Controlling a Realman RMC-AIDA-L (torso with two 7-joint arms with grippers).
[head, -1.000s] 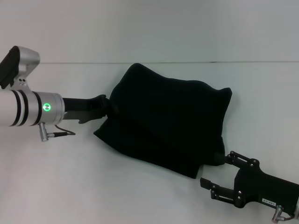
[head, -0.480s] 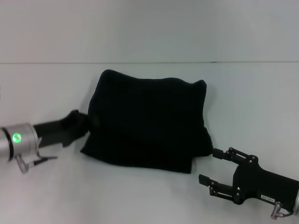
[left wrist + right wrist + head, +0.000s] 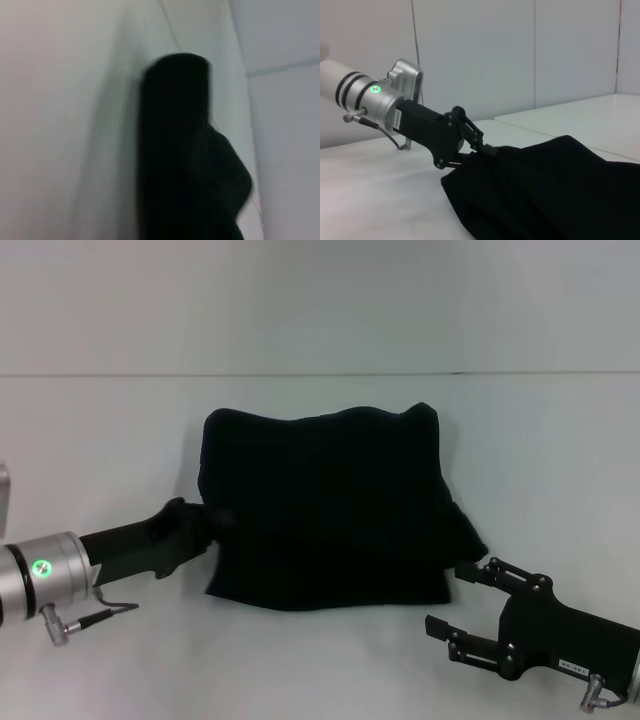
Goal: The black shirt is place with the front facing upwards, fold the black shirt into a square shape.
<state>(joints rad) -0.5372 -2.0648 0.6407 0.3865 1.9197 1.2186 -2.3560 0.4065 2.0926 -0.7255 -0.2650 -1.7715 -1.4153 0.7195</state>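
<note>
1. Head view: the black shirt (image 3: pixel 330 505) lies folded into a chunky, roughly square bundle in the middle of the white surface (image 3: pixel 320 670). No lettering or label is showing, just plain black cloth. Its top edge is a bit wavy, and a small flap sticks out at the lower right corner. The left gripper (image 3: pixel 208 522) comes in low from the left and is tucked right against the shirt's left edge. Black on black there, so I can't tell from this view how its jaws stand. The right gripper (image 3: pixel 448 598) sits just off the shirt's lower right corner with its jaws spread wide and nothing between them. The upper finger is right by that flap.

2. Left wrist view: mostly a dark blurry mass of the shirt (image 3: pixel 185 165) against the pale surface (image 3: pixel 60 125). Nothing else is readable.

3. Right wrist view: much better angle on the left gripper (image 3: pixel 479 146). Its jaws are pinching the edge of the shirt (image 3: pixel 555 190), with cloth bunched up right at the tips. The shirt spreads across the surface (image 3: pixel 380 200) toward the camera.
</note>
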